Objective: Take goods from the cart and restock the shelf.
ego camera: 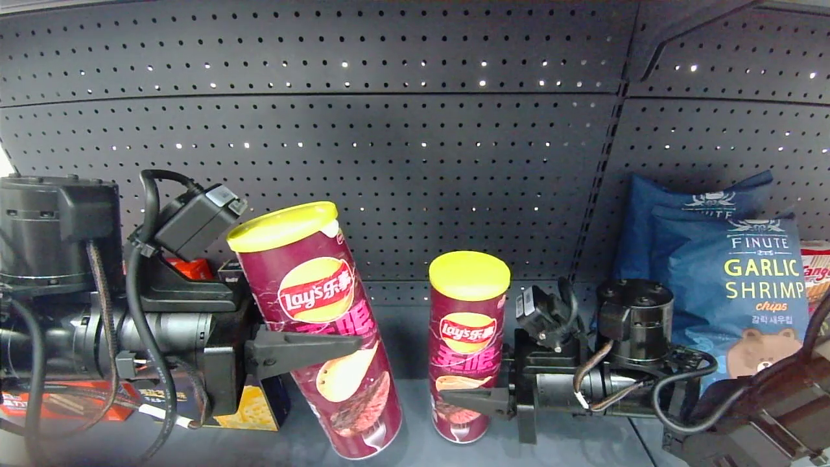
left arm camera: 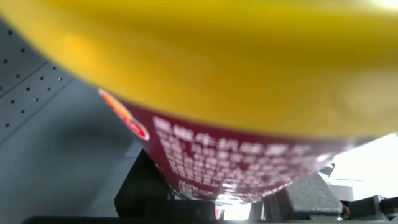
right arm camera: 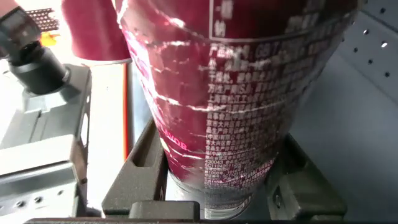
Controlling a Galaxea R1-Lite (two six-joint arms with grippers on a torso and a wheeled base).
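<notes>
While left jaws clamp tilted can (ego camera: pixel 318 298), right jaws clamp upright can (ego camera: pixel 467 337), bare shelf (ego camera: pixel 412 353) between.

We lose the far finger of the left gripper (ego camera: pixel 350 334) behind the left can (ego camera: pixel 311 292), and that of the right gripper (ego camera: pixel 455 393) behind the right can (ego camera: pixel 467 324). The left arm (ego camera: pixel 97 324) covers parts of the boxes (ego camera: pixel 253 408) beside it. A packet (ego camera: pixel 816 266) past the blue bags (ego camera: pixel 746 292) is cut by the edge. In the left wrist view, the left can's lid (left arm camera: pixel 217 56) is a blur.
</notes>
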